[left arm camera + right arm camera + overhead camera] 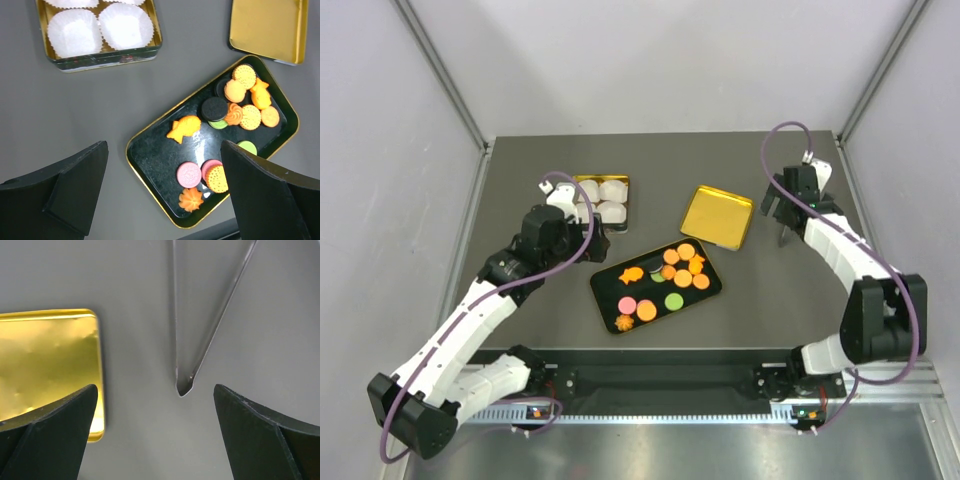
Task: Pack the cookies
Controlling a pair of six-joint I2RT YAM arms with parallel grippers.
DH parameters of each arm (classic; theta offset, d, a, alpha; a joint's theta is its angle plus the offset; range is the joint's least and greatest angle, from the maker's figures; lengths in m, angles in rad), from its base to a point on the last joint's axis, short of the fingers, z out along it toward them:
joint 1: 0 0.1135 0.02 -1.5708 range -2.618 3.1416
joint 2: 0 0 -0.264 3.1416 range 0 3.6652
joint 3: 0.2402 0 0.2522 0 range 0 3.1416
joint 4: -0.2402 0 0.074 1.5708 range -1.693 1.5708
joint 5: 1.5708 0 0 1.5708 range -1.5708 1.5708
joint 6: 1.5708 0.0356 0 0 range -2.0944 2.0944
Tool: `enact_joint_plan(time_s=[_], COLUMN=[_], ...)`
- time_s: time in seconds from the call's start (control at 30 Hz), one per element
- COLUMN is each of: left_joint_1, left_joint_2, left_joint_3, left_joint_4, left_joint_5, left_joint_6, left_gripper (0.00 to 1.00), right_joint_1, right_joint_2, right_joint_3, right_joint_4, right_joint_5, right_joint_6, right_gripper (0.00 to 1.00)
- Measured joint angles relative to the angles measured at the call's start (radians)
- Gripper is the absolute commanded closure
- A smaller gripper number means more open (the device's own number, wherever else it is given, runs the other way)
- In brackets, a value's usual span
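The cookies (672, 276) lie on a black gold-rimmed tray (610, 297) at the table's middle: mostly orange rounds, plus green and pink ones, an orange fish (184, 128), an orange flower (191, 199) and a dark round one (214, 108). My left gripper (590, 243) is open and empty. It hovers above bare table beside the tray's (150, 165) left end. My right gripper (778, 212) is open and empty at the far right. Its jaws (160, 440) hover above the table near the tip of metal tweezers (182, 385) lying on the table.
A gold tin (625, 182) holding white pleated paper cups (612, 210) stands behind the tray; it also shows in the left wrist view (100, 57). A gold lid (717, 216) lies right of it, left of the right gripper (45, 360). Grey walls enclose the table.
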Motion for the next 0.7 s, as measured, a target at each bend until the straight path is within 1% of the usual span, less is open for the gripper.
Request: enact_joint_plan(time_s=[0.33,0.5,0.7], left_joint_1=[0.000,0.000,0.000], left_joint_2=[-0.003,-0.003,-0.003], left_joint_3=[-0.011,-0.014,-0.015], left_joint_4=[0.000,0.000,0.000], left_joint_5=[0.042,0.049,0.048], left_joint_6=[0.000,0.000,0.000], left_gripper=[0.01,0.01,0.01], right_joint_1=[-0.098,-0.179,-0.228], right_joint_2=[0.201,0.332,0.425], right_joint_3=[0.020,0.089,0.172], right_joint_4=[0.012,0.032,0.036], right_joint_5=[0.001,-0.032,-0.097], right_joint_6=[0.026,0.026,0.024], right_gripper=[0.00,0.01,0.04])
